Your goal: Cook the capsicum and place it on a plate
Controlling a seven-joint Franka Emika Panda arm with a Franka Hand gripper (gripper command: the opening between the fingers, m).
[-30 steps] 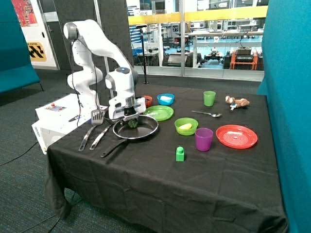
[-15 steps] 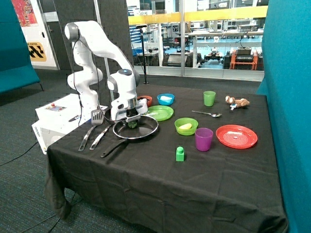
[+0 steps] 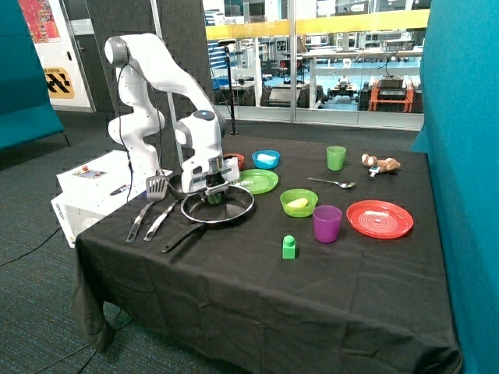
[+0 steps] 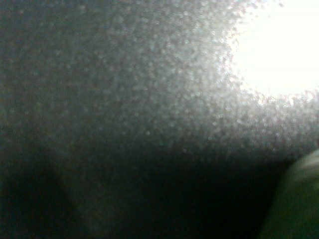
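step: cooking | small dark green lumpy capsicum (image 3: 212, 198) sits inside the black frying pan (image 3: 234, 210) | my jaws (image 3: 211, 192) low over it, spread or pinching: cannot tell | advice: lift straight, clear the pan's rim, carry to the flat lime-green plate (image 3: 261, 181) just behind the pan

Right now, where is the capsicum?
In the outside view, the capsicum is in the black frying pan, directly under the tool, beside the lime-green plate.

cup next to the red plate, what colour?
Purple. The cup shows best in the outside view, beside the red plate.
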